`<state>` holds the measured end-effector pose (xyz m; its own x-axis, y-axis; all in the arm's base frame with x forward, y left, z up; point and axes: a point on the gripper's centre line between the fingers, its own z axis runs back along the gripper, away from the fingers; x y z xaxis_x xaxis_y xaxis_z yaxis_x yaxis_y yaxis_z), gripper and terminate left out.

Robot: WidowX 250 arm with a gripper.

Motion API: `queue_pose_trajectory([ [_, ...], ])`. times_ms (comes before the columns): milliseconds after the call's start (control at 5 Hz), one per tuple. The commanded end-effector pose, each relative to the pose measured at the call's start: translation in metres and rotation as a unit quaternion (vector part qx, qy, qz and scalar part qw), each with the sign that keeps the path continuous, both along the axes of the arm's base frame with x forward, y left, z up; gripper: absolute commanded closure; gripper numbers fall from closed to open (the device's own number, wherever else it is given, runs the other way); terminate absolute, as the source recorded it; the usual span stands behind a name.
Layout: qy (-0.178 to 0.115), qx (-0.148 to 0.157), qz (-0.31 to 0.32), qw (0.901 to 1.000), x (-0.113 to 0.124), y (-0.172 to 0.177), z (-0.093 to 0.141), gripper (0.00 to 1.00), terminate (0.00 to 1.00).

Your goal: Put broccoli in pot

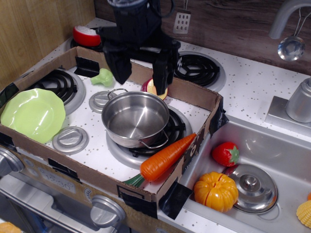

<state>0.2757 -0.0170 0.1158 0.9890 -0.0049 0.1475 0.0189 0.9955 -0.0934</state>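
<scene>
The broccoli (102, 77) is a small light-green floret lying on the white stovetop near the box's back wall, left of the pot. The pot (135, 118) is a shiny steel pot with wire loop handles, standing empty on the front right burner. My gripper (141, 76) is black, open and empty, its two fingers pointing down above the pot's far rim, to the right of the broccoli.
A cardboard wall (192, 92) rings the stovetop. A green plate (32, 114) lies at the left. A carrot (165, 156) lies right of the pot. A red and yellow toy (153, 88) sits behind the pot. The sink (272, 145) holds a tomato, a pumpkin and a lid.
</scene>
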Motion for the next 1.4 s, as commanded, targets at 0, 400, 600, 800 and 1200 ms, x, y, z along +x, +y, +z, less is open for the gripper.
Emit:
queue_pose_trajectory([
  [0, -0.034, -0.002, -0.052, 0.9981, 0.061, 0.027, 0.006, 0.0, 0.0],
  [400, -0.025, 0.023, -0.063, 0.9974, 0.089, 0.063, 0.035, 0.0, 0.0],
  [600, 0.002, 0.012, -0.045, 0.9989, 0.095, 0.077, 0.023, 0.0, 0.0],
  [800, 0.017, 0.003, -0.018, 0.9997, 0.098, 0.084, 0.009, 0.0, 0.0],
  [1200, 0.006, 0.004, 0.029, 0.9996, 0.1, 0.099, -0.012, 0.0, 0.0],
])
